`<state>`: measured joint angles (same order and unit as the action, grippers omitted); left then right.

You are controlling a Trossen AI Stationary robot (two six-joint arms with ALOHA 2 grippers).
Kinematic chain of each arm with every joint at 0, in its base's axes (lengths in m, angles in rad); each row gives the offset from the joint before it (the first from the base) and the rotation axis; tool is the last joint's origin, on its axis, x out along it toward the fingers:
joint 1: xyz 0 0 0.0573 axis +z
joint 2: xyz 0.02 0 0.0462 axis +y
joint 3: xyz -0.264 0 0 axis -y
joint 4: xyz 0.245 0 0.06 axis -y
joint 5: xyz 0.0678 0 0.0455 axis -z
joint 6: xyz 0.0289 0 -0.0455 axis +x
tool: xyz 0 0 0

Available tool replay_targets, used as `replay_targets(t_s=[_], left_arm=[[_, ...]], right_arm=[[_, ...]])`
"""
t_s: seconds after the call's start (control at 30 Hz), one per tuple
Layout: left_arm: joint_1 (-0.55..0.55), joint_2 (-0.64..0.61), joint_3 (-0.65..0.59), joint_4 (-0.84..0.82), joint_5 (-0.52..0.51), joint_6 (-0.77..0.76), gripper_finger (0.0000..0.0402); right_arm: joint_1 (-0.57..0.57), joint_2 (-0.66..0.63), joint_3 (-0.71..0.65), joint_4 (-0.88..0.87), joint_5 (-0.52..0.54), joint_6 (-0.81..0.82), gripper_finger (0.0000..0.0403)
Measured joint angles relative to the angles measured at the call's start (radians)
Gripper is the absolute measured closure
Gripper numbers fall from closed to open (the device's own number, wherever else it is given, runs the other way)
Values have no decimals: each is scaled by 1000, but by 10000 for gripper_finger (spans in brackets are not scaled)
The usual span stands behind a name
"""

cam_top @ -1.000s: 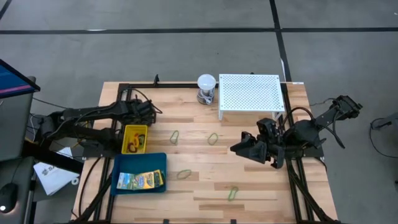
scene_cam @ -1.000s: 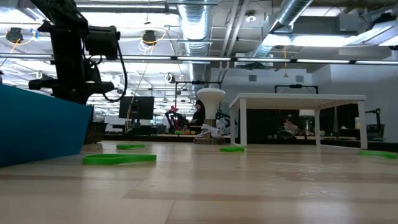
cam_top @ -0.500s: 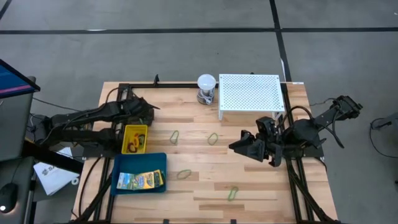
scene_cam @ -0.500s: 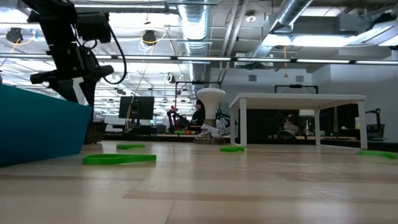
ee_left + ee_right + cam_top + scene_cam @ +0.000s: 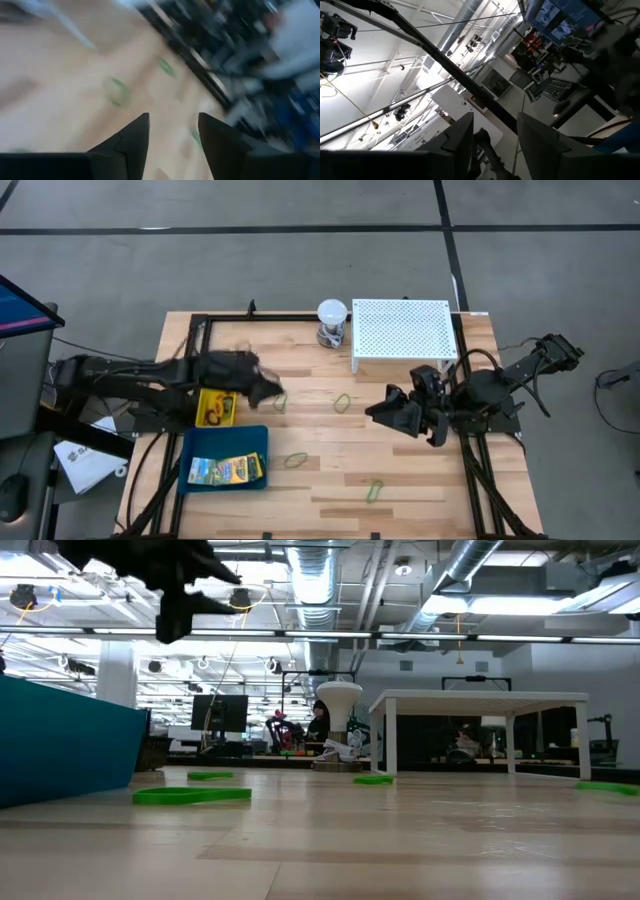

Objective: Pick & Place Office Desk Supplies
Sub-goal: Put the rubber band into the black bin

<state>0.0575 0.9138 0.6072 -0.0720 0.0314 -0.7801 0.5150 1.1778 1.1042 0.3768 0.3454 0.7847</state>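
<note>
High view, left to right: yellow bin (image 5: 216, 404) already holds loops, blue tray (image 5: 222, 459) holds packets (image 5: 225, 470), so sorting is partly done. Left hand (image 5: 268, 387) reaches over the nearest green loop (image 5: 281, 399), fingers parted, empty. More green loops (image 5: 343, 402) lie loose mid-surface. Right hand (image 5: 383, 412) hovers right of them, fingers apart, holding nothing.

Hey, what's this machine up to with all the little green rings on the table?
It is sorting desk supplies. The left gripper, open and empty, reaches over the wooden table past the small yellow bin toward a thin green loop. More green loops lie loose on the wood. The blue tray holds flat green-yellow printed packets. The right gripper waits, open, near the white perforated stand.
</note>
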Motion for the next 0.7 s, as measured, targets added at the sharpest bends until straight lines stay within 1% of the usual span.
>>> replay_targets(t_s=[0.07,0.13,0.23,0.3,0.4,0.47,0.6,0.67,0.7], left_arm=[[-90,39,0,-13,-36,28,237],[-151,83,0,-74,-83,54,237],[-197,191,32,-205,-94,78,237],[-212,272,89,-305,-92,127,238],[-203,395,223,-414,-102,208,238],[-174,491,316,-518,-132,221,237],[-111,670,471,-746,-127,217,233],[-86,743,512,-840,-124,168,233],[-75,768,522,-855,-119,128,233]], right_arm=[[1,0,0,2,0,-8,255],[1,0,0,3,-1,-10,255],[1,0,0,3,-2,-10,255],[0,0,0,5,-2,-10,255],[-1,-4,0,5,-2,-10,255],[-3,-8,0,8,-3,-9,255],[-9,-16,-2,5,-5,-7,255],[-6,-22,0,14,-4,-7,255],[-6,-23,0,16,-4,-11,255]])
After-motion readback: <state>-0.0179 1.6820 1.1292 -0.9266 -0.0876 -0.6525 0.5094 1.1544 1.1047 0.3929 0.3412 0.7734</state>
